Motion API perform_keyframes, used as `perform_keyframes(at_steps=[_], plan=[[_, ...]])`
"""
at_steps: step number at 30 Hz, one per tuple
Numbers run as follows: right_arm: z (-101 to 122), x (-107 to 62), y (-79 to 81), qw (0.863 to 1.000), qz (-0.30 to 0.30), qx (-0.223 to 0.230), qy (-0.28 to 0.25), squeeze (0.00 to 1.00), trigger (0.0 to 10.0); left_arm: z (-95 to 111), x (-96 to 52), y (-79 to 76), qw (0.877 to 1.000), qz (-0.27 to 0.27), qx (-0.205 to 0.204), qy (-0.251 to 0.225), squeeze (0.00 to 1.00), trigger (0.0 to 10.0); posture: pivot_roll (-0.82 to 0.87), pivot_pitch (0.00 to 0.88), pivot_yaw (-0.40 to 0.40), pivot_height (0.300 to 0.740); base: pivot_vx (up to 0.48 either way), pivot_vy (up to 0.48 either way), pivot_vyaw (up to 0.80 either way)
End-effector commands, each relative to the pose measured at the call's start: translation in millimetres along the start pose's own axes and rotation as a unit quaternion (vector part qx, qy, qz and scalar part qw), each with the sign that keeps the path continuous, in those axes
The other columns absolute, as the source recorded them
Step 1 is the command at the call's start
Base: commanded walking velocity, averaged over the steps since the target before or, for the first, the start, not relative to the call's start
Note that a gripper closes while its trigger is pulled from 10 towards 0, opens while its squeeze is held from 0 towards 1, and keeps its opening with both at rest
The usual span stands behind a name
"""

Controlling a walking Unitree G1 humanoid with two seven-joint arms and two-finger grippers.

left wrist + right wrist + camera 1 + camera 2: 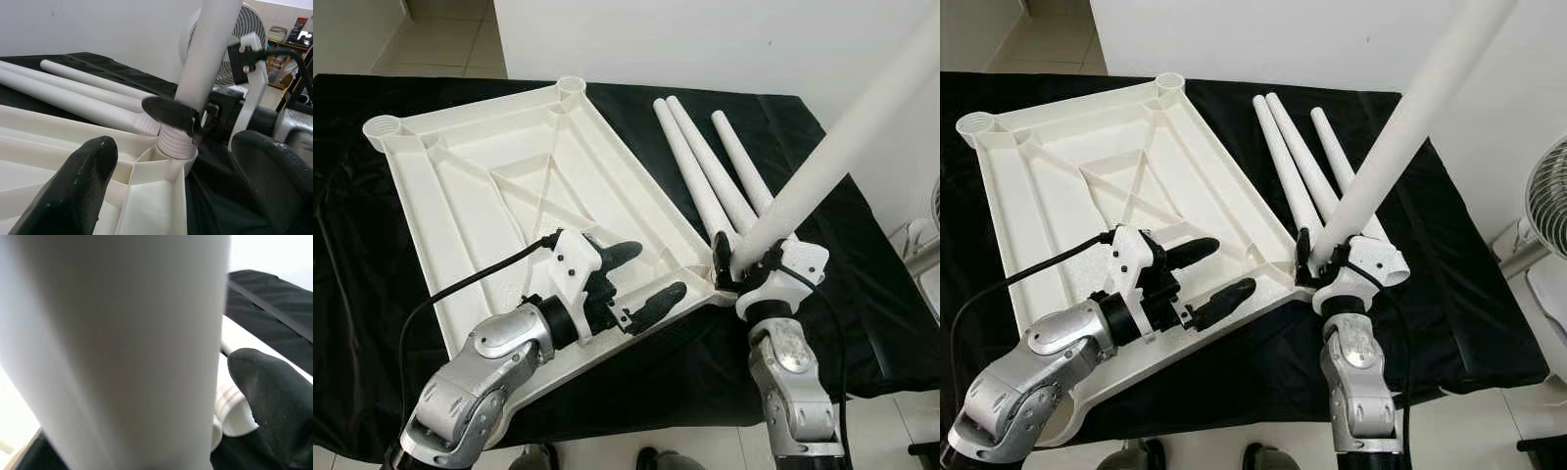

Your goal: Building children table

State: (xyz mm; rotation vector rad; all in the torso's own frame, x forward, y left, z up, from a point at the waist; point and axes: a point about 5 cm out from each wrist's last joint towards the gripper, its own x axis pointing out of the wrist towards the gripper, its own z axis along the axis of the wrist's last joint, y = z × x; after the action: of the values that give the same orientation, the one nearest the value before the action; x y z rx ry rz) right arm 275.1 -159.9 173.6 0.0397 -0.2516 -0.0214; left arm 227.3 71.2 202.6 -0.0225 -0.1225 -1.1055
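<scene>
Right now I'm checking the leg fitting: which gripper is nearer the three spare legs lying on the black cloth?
Right. The right gripper, shut on the raised table leg at the tabletop's corner socket, sits right at the spare legs' near ends. The left gripper, open, hovers over the tabletop, farther away.

Black-draped table (862, 323): tabletop (460, 206), legs (705, 176)

A black cloth (862, 284) covers the worktop — a white fan (1547, 201) stands beside its right end, before a plain white wall (705, 39).
</scene>
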Motion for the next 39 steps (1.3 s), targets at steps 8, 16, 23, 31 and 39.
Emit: perform_keyframes(at_steps=[8,16,23,31,39], plan=[[3,6.0,-7.1,0.992,0.121,0.009,0.016,0.00,10.0,-7,2.0,-9.9,1.000,-0.022,-0.014,0.018,0.00,10.0,0.01,0.180,-0.047,0.740,0.000,0.000,0.00],[7,12.1,-23.0,0.980,0.198,-0.009,0.033,0.00,10.0,-9,2.3,-10.4,0.999,-0.022,-0.017,0.025,0.00,10.0,0.00,0.177,-0.047,0.740,0.000,0.000,0.00],[6,13.9,-30.5,0.966,0.252,-0.027,0.046,0.00,10.0,-11,3.4,-12.7,0.999,-0.024,-0.022,0.029,0.00,10.0,0.00,0.177,-0.045,0.740,0.000,0.000,0.00],[1,13.2,-31.7,0.945,0.319,-0.030,0.072,0.00,7.9,-10,3.6,-11.7,0.999,-0.023,-0.018,0.029,0.00,10.0,0.01,0.173,-0.046,0.740,0.000,0.000,0.00],[-5,15.7,-34.6,0.939,0.334,-0.025,0.080,0.00,0.0,-9,4.5,-10.4,0.999,-0.021,-0.013,0.026,0.00,10.0,0.01,0.170,-0.047,0.740,0.000,0.000,0.00]])
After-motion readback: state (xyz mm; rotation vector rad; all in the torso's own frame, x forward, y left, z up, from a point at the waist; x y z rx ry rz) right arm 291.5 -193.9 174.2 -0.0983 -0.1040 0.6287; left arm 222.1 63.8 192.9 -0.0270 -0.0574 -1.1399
